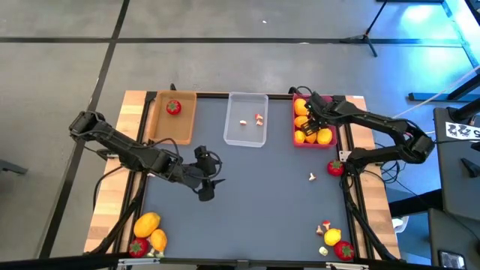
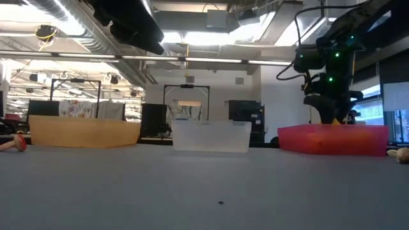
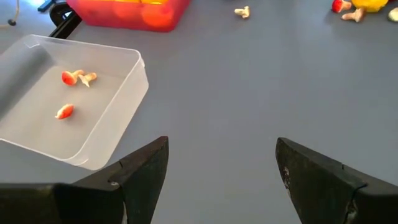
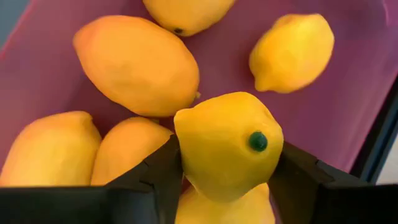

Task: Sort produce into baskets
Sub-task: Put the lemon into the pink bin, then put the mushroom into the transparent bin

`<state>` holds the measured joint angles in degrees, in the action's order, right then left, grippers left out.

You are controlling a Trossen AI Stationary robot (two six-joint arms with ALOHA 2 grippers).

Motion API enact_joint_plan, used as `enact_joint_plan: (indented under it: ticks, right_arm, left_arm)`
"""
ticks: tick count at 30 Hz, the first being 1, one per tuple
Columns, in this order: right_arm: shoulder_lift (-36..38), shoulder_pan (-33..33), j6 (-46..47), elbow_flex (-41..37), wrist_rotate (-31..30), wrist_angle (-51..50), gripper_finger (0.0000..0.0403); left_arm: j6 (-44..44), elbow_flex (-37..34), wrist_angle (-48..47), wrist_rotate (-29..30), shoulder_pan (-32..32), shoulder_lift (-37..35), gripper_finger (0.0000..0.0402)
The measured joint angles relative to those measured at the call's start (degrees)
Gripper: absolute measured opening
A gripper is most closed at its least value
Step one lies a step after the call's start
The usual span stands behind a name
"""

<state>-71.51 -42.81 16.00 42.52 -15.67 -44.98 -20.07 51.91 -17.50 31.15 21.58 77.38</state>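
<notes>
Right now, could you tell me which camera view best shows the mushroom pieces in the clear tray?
The left wrist view: three mushroom pieces lie plainly on the clear tray's floor. The high view shows them as small specks; the low view shows only the tray's wall; the right wrist view misses them.

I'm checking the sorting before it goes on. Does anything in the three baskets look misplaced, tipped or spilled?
Nothing stands out. The tan basket holds one tomato, the clear basket only mushroom bits, the pink basket only yellow and orange fruit. All three sit flat. The right gripper has a lemon between its fingers over the pink basket.
</notes>
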Motion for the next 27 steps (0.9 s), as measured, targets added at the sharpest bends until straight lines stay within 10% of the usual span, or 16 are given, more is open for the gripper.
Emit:
enact_joint_plan:
  ticks: [10, 27]
  right_arm:
    - [-1.4, 0.1, -1.4, 1.2, -1.4, -1.0, 0.0305]
    - [6.7, 20.5, 7.5, 11.7, 8.8, -16.5, 0.0292]
  left_arm:
    - [2.1, 0.0, 0.5, 0.0, 0.0, 0.0, 0.0292]
    - [1.5, 0.0, 0.5, 1.3, 0.0, 0.0, 0.0292]
